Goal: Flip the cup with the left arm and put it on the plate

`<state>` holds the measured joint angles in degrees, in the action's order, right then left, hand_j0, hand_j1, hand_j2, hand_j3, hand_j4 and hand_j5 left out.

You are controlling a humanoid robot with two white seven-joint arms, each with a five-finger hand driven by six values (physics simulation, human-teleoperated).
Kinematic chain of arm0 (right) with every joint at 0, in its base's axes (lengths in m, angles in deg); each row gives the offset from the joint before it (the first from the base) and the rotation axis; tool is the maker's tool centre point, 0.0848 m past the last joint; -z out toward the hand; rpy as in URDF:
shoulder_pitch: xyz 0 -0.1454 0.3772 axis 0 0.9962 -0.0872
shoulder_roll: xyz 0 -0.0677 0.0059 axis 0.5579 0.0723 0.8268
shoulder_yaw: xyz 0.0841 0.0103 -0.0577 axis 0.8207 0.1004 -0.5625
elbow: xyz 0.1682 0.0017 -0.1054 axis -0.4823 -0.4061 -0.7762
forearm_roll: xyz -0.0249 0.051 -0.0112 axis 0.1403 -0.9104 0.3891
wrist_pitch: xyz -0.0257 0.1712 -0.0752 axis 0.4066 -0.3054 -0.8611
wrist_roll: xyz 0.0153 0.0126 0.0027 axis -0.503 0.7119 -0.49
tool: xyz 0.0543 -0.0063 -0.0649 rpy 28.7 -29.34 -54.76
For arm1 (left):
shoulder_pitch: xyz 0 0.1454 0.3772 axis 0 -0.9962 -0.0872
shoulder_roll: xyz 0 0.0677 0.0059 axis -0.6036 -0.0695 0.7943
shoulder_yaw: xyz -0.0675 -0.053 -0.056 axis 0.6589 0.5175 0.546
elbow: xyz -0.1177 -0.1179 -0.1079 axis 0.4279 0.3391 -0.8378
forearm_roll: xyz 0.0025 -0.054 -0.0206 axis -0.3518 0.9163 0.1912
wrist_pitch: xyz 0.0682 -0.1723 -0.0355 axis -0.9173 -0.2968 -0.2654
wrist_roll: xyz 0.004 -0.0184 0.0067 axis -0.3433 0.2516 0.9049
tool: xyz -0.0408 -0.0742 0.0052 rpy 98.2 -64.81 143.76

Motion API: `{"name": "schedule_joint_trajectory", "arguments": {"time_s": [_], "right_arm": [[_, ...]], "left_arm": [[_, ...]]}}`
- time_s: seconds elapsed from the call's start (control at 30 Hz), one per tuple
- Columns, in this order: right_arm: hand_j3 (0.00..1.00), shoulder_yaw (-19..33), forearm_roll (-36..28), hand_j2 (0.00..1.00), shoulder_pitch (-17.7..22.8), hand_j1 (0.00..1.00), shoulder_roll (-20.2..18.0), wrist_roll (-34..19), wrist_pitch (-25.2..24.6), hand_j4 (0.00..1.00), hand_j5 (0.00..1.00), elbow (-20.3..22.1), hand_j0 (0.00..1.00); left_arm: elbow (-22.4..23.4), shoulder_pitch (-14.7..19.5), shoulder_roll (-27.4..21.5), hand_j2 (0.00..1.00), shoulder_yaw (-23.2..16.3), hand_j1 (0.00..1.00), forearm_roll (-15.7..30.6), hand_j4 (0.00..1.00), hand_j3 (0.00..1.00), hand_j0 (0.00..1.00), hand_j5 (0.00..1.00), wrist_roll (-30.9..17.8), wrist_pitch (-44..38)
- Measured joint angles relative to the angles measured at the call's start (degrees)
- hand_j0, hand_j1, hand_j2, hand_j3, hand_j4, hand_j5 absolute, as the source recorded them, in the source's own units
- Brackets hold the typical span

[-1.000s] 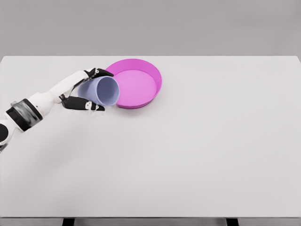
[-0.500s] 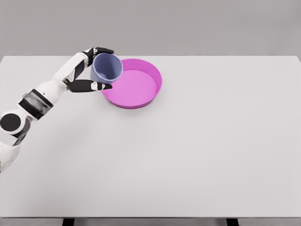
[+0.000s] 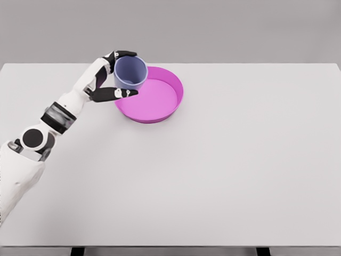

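1. One arm is in view: the white left arm enters from the lower left and reaches up and to the right across the white counter (image 3: 224,170).
2. Its left hand (image 3: 114,74) is closed around a lavender cup (image 3: 130,73), with dark fingers (image 3: 126,54) curling over the far side of the cup near its rim and the thumb (image 3: 118,94) lying along the near side below it.
3. The cup is upright or nearly so, its open mouth facing up toward the camera, so the inside wall is visible.
4. The cup sits over the upper left edge of a magenta plate (image 3: 173,101), overlapping the plate's rim in the picture; whether its base touches the plate cannot be told from this view.
5. The plate is round with a raised rim and a paler pink floor, and it lies flat on the counter in the upper left part of the surface, near the far edge.
6. The thumb tip lies over the plate's left rim in the picture.
7. The counter's far edge meets a plain grey wall (image 3: 240,32).
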<state>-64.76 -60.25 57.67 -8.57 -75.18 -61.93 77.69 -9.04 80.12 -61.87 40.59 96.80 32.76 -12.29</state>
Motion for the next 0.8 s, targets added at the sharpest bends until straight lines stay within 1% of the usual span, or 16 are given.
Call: {"name": "schedule_joint_trajectory", "arguments": {"time_s": [0.17,0.4,0.53,0.8], "right_arm": [[1.0,-0.01,0.0,1.0,0.0,1.0,0.0,0.0,-0.02,1.0,1.0,0.0,1.0],[1.0,-0.01,0.0,1.0,0.09,1.0,0.0,0.0,0.0,1.0,1.0,0.0,1.0],[1.0,-0.02,0.0,1.0,0.0,1.0,0.0,0.0,0.01,1.0,1.0,0.0,1.0],[1.0,-0.01,0.0,1.0,0.09,1.0,0.0,0.0,0.0,1.0,1.0,0.0,1.0]], "left_arm": [[2.91,0.26,2.32,0.75,0.03,0.75,0.12,0.75,0.75,0.75,0.75,-0.06,1.2],[9.5,1.23,6.44,0.76,-0.08,0.76,0.84,0.76,0.76,0.76,0.76,-0.74,6.46],[12.87,1.49,8.88,0.76,-0.13,0.76,0.88,0.76,0.76,0.76,0.76,-1.25,8.06],[16.62,1.67,12.44,0.79,-0.01,0.79,2.29,0.79,0.79,0.79,0.79,-1.47,8.9]]}}
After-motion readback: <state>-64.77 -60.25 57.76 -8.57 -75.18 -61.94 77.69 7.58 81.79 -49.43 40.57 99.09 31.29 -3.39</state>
